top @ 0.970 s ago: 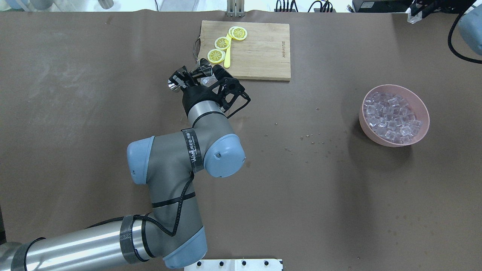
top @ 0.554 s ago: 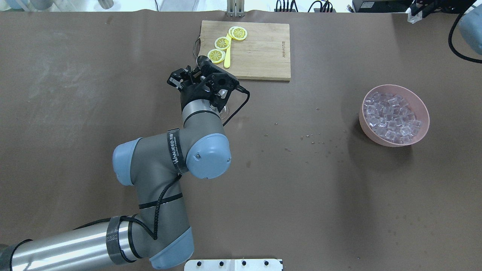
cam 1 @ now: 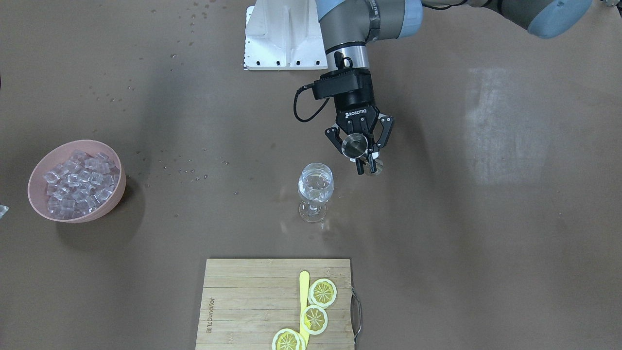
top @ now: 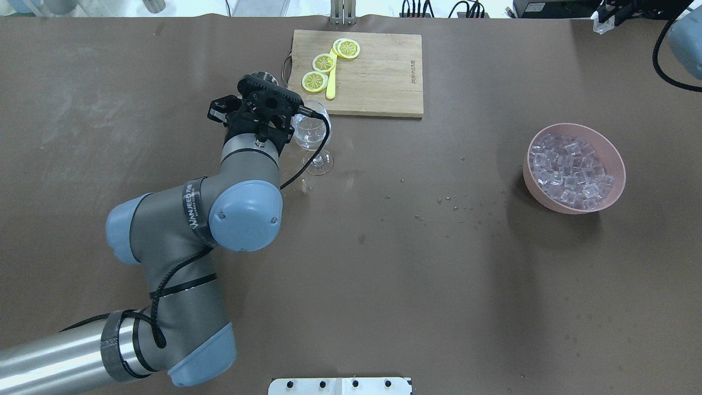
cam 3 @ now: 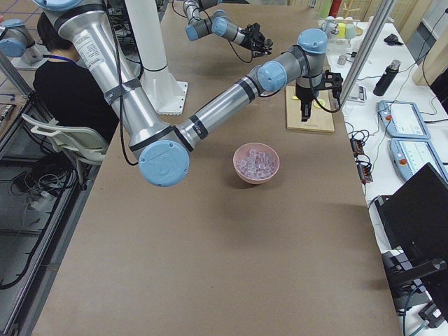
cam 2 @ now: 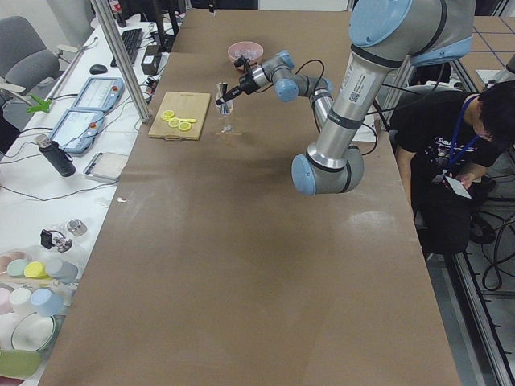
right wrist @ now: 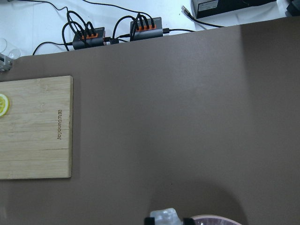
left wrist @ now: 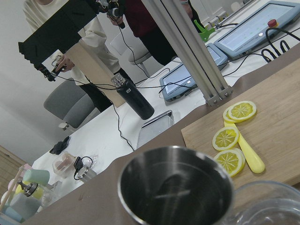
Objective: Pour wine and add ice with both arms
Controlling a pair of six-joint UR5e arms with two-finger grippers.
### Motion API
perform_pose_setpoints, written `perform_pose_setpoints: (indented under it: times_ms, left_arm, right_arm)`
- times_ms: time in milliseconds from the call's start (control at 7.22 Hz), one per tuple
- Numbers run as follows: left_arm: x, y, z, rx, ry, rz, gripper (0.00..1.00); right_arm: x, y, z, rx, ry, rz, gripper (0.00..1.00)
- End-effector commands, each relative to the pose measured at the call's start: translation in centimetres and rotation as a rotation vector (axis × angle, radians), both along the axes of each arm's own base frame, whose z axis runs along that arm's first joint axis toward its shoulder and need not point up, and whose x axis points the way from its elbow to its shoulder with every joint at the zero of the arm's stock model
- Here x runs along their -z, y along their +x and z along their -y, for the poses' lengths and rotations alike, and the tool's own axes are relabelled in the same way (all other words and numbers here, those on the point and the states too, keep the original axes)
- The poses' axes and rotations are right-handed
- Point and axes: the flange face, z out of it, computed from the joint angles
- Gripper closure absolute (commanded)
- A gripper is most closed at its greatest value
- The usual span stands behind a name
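My left gripper (cam 1: 365, 163) is shut on a steel jigger (cam 1: 354, 144) and holds it just beside the wine glass (cam 1: 316, 187), on the glass's left in the overhead view (top: 311, 131). The glass stands upright with clear liquid in its bowl. The jigger's open mouth (left wrist: 176, 185) faces the left wrist camera, with the glass rim (left wrist: 272, 206) to its lower right. My right gripper (top: 603, 19) is high up at the far right, shut on a clear ice cube (right wrist: 164, 216). More ice (top: 570, 170) fills a pink bowl (top: 529, 164).
A bamboo cutting board (top: 378, 71) with lemon slices (top: 323, 62) and a yellow utensil (top: 330, 88) lies just behind the glass. Small droplets (top: 452, 203) dot the brown table between glass and bowl. The white base block (cam 1: 284, 34) stands at the robot's side.
My left arm has swung left and drawn the jigger away from above the wine glass, so the glass now shows uncovered. The right gripper has stayed at the far right.
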Motion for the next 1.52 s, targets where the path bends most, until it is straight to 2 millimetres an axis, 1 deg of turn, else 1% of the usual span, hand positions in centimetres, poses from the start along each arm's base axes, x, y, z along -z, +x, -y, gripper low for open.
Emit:
perform_pose_setpoints:
  times_ms: [0, 139, 277, 416, 554, 693, 831, 970, 1108, 1247, 1385]
  left_arm:
    - [-2.3, -1.8, 0.6, 0.002, -0.016, -0.136, 0.91]
    - [-3.4, -2.8, 1.5, 0.010, -0.065, -0.214, 0.91]
    - [-4.2, -3.9, 2.0, -0.006, -0.080, -0.259, 0.91]
    - [-5.4, -5.4, 2.5, -0.031, -0.116, -0.282, 0.91]
    - [-7.4, -7.2, 3.4, -0.041, -0.169, -0.287, 0.91]
    - [-9.4, -9.4, 4.3, -0.028, -0.193, -0.290, 0.91]
    - [-11.5, -11.7, 5.2, -0.037, -0.202, -0.330, 0.91]
    - [-13.3, -14.0, 5.7, -0.019, -0.187, -0.356, 0.91]
    - [-15.2, -16.1, 6.4, 0.013, -0.167, -0.375, 0.91]
    - [-17.4, -18.8, 7.2, 0.050, -0.134, -0.403, 0.91]
    - [-21.1, -21.6, 8.2, 0.090, -0.102, -0.429, 0.91]
  right_arm:
    - [2.6, -1.9, 0.9, -0.013, -0.031, 0.017, 1.00]
    - [5.0, -4.0, 1.0, -0.027, -0.054, 0.039, 1.00]
    - [6.7, -5.8, 1.2, -0.025, -0.062, 0.052, 1.00]
    - [8.4, -7.7, 1.2, -0.028, -0.075, 0.064, 1.00]
    - [10.4, -10.2, 0.9, -0.038, -0.095, 0.078, 1.00]
    - [13.7, -13.5, 0.2, -0.058, -0.107, 0.091, 1.00]
    - [15.7, -17.0, -1.0, -0.067, -0.120, 0.095, 1.00]
    - [17.0, -20.3, -2.4, -0.075, -0.131, 0.092, 1.00]
    - [17.9, -24.1, -4.1, -0.084, -0.136, 0.077, 1.00]
    - [18.5, -27.6, -5.9, -0.082, -0.123, 0.099, 1.00]
    - [18.9, -30.6, -7.0, -0.089, -0.132, 0.116, 1.00]
